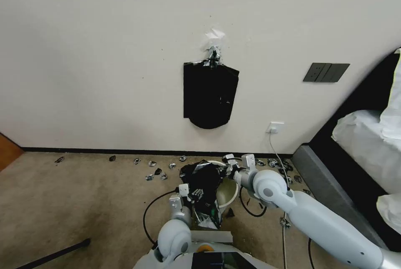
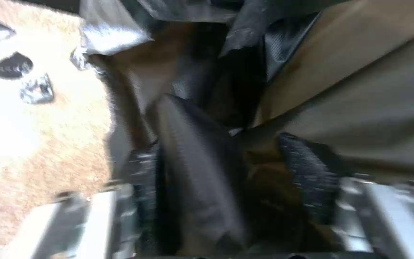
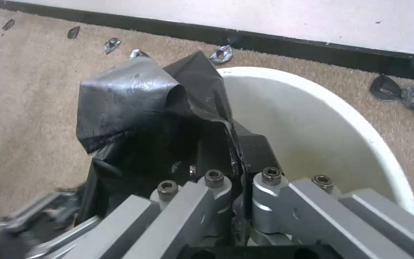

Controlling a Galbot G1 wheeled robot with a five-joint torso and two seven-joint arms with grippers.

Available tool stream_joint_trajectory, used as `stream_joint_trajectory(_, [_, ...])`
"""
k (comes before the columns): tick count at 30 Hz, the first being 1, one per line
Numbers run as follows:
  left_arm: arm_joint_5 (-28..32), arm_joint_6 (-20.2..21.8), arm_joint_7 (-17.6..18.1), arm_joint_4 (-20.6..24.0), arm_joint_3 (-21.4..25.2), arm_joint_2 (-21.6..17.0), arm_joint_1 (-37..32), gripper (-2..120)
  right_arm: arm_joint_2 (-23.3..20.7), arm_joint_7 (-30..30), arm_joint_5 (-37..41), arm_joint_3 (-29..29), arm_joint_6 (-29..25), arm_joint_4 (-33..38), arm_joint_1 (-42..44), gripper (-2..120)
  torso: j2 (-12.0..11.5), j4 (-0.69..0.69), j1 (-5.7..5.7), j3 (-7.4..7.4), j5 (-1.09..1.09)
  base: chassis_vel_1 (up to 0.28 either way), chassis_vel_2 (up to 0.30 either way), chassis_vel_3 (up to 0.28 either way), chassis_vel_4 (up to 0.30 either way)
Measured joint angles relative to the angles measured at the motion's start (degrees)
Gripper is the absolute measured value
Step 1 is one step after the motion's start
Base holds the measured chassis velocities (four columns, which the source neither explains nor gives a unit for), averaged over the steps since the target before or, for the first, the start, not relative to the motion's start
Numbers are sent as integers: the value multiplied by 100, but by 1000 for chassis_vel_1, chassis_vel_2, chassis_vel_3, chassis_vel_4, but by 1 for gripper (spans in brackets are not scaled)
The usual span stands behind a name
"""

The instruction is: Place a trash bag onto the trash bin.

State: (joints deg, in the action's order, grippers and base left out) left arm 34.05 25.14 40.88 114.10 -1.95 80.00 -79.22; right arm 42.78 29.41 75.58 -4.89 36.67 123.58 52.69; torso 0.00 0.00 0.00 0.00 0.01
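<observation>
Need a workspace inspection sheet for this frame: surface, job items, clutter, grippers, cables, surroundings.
Surface: beige carpet, darkened patches near the robot.
Job's things: trash bag crumpled over the left part of the trash bin; the bin's right half is uncovered, inside bare.
Clutter: black plastic scraps strewn along the baseboard.
Grippers: left gripper open, bag plastic between its fingers; right gripper shut on the trash bag at the bin's rim.
Cables: white cord from the wall outlet; black cable looping on the floor.
Surroundings: pack of bags hung on the wall; switch plate; bed at right.
</observation>
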Motion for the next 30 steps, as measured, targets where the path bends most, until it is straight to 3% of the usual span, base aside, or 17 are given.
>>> stream_joint_trajectory(4, [37, 130, 296, -202, -27, 150, 190, 42, -6, -19, 11, 36, 1, 15, 27, 0, 0, 2, 0, -1, 2, 0, 0, 0, 0])
stream_joint_trajectory(11, [234, 318, 582, -299, -23, 198, 310, 41, -15, -38, 40, 37, 5, 26, 24, 0, 1, 1, -1, -2, 2, 0, 0, 0, 0])
stream_joint_trajectory(13, [333, 336, 681, -302, 6, 190, 311, 35, -13, -41, 37, 37, 5, 27, 34, 0, 2, 2, -1, -3, 1, 0, 0, 0, 0])
stream_joint_trajectory(14, [333, 336, 681, -302, 6, 190, 311, 35, -13, -41, 37, 37, 5, 27, 34, 0, 2, 2, -1, -3, 1, 0, 0, 0, 0])
stream_joint_trajectory(18, [441, 197, 721, -310, 69, 74, 300, 15, -12, -109, -128, 67, -5, 98, 137, 0, 2, 1, -1, -2, 1, 0, 0, 0, 0])
stream_joint_trajectory(23, [693, 23, 699, -167, 95, -80, 262, 4, -10, -144, -321, 108, -41, 165, 218, 0, 1, -3, 0, 0, -4, 0, 0, 0, 0])
stream_joint_trajectory(30, [928, -184, 537, 6, 193, -328, 232, 2, -95, -209, -463, 223, -92, 273, 267, 0, 0, -1, 0, 1, -4, 0, 0, 0, 0])
